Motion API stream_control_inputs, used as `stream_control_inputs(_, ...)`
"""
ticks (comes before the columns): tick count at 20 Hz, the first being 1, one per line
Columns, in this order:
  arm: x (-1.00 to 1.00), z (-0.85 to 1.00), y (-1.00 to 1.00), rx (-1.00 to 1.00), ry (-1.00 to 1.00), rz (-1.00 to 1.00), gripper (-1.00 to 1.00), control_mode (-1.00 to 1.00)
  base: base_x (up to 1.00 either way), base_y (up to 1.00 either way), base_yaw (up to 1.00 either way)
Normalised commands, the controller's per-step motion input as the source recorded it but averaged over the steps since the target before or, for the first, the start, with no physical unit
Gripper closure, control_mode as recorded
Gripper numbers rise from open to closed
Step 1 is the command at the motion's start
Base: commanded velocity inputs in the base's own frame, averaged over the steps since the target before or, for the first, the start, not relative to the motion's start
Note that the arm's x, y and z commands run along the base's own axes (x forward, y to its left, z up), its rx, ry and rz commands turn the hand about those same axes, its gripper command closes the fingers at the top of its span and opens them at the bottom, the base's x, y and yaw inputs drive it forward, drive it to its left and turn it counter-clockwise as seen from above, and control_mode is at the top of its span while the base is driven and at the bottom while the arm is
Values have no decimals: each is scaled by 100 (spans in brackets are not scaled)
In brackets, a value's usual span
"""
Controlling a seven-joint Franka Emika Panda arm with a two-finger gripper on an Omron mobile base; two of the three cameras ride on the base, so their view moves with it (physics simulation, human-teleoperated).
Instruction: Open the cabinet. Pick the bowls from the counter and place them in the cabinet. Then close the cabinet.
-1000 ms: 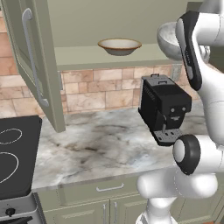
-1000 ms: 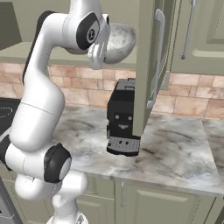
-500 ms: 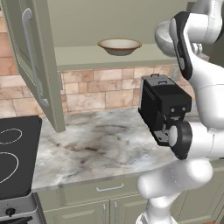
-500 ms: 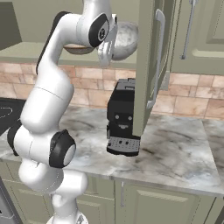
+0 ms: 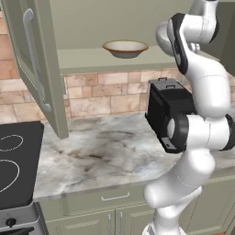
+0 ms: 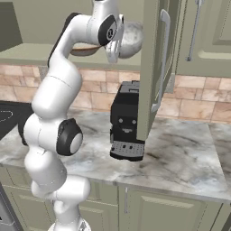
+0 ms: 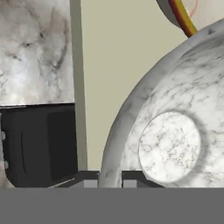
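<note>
Two bowls on the books, both up at the cabinet (image 5: 114, 27)

Item one, tan bowl (image 5: 125, 47): wide, shallow, brown rim, cream inside. It sits upright on the pale shelf (image 5: 92, 59), near the middle, leaving room to its right for a second piece

Item two, speckled grey bowl (image 6: 128, 39): deep, marbled. We hold it aloft at shelf height with our gripper (image 7: 109, 183) pinched narrow on its rim, the fingertips (image 7: 89, 178) astride the wall. In the hand view it lies close by the tan one's rim, above the shelf. We judge it is carried high to clear the shelf's front edge before being set down

Left door (image 5: 32, 64): swung wide, bar handle outward. Right door (image 6: 153, 67): likewise open, edge-on in the right base view; both are kept clear of our arm's path

Counter (image 5: 101, 156): marble-patterned, no bowls left on it. Black coffee machine (image 6: 128, 119) stands at the back, below the shelf, not ours to move

Outstanding, in our judgement: set down item two, shut both doors
</note>
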Motion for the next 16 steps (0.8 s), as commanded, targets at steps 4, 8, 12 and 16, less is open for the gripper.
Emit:
stream_control_inputs(4, 54, 0, -7, 0, 0, 0, 100, -100, 0, 0, 0)
stream_control_inputs(8, 54, 0, -9, 0, 0, 0, 100, -100, 0, 0, 0)
stream_control_inputs(12, 49, 0, -9, 0, 0, 0, 100, -100, 0, 0, 0)
stream_control_inputs(16, 49, 0, -10, 0, 0, 0, 100, -100, 0, 0, 0)
